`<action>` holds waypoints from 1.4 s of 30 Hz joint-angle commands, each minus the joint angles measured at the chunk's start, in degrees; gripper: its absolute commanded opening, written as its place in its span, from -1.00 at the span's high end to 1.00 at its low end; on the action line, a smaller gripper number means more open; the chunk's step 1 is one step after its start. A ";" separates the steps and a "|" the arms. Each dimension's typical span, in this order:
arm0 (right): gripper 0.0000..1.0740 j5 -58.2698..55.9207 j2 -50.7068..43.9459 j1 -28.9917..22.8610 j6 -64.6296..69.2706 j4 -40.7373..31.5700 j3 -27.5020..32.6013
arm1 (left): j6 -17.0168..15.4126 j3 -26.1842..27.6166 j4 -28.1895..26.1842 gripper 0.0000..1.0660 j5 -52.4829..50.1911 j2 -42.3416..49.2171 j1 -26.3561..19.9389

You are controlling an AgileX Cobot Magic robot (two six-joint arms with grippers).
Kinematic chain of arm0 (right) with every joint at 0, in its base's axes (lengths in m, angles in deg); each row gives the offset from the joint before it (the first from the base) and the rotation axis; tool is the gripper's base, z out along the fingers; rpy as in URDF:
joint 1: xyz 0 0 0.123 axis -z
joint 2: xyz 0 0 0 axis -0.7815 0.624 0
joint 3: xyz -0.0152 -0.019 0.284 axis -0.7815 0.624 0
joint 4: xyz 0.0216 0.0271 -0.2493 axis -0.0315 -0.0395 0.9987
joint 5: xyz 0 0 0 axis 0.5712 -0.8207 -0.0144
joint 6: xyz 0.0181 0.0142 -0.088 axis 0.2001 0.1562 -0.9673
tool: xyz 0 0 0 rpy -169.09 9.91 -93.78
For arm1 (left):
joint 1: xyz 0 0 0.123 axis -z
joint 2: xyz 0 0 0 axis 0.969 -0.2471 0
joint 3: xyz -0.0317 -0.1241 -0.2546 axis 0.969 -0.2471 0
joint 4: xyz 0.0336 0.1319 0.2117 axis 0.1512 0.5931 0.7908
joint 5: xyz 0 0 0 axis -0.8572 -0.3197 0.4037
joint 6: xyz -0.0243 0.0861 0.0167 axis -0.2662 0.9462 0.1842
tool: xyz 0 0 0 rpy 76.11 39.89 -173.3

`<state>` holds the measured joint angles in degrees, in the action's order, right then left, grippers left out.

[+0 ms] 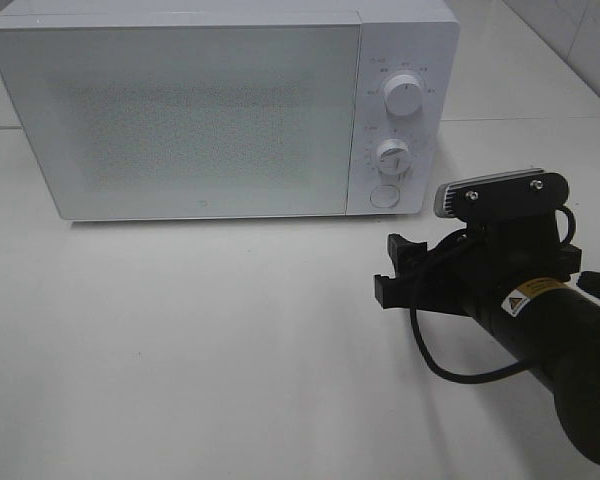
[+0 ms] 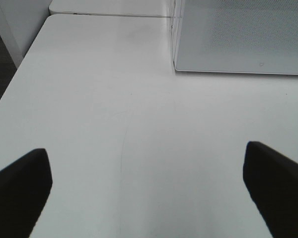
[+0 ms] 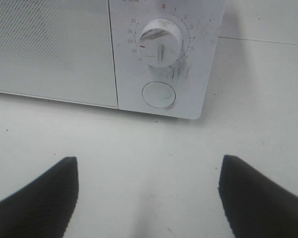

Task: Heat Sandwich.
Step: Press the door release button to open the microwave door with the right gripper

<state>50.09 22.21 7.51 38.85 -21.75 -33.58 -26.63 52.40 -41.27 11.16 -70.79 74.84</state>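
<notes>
1. Two grippers are open and empty. Nearest the high camera, the right gripper point(image 1: 390, 265) comes in low from the right, its black jaws spread wide with nothing between them.
2. Its wrist camera faces the control panel of the microwave point(image 1: 200, 110). It is lined up with the round button point(image 3: 159, 94) just below the timer knob point(image 3: 161, 42), probably so it can press or turn one of them.
3. The left gripper point(image 2: 146, 151) is outside the high view. Its own camera shows its jaws fully apart and holding nothing, hovering over the bare white table point(image 2: 114, 114) near the oven's left front corner.
4. Between both arms and the oven the tabletop is open, so there is plenty of room to move. On the left arm's outer side the table edge drops to a dark floor.
5. Farthest back, the microwave's speckled door point(image 1: 180, 120) is shut flush.
6. The sandwich shows in no view. It may be behind that door, but the mesh hides the inside, so I cannot tell.
</notes>
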 commanded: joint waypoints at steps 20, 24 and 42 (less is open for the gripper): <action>-0.38 1.09 -0.11 -0.17 64.52 -0.34 -0.40 | 0.06 -0.17 -0.34 -0.89 -0.40 1.15 0.29; -0.29 0.80 -0.11 -0.17 79.01 -0.34 -0.40 | 0.06 -0.17 -0.34 -0.89 -0.40 1.15 0.29; 0.98 0.17 -0.11 0.00 91.62 -1.26 -0.40 | 0.06 -0.17 -0.34 -0.89 -0.40 1.15 0.29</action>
<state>50.66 22.27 7.51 130.41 -22.79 -33.58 -26.63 52.40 -41.27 11.16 -70.79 74.84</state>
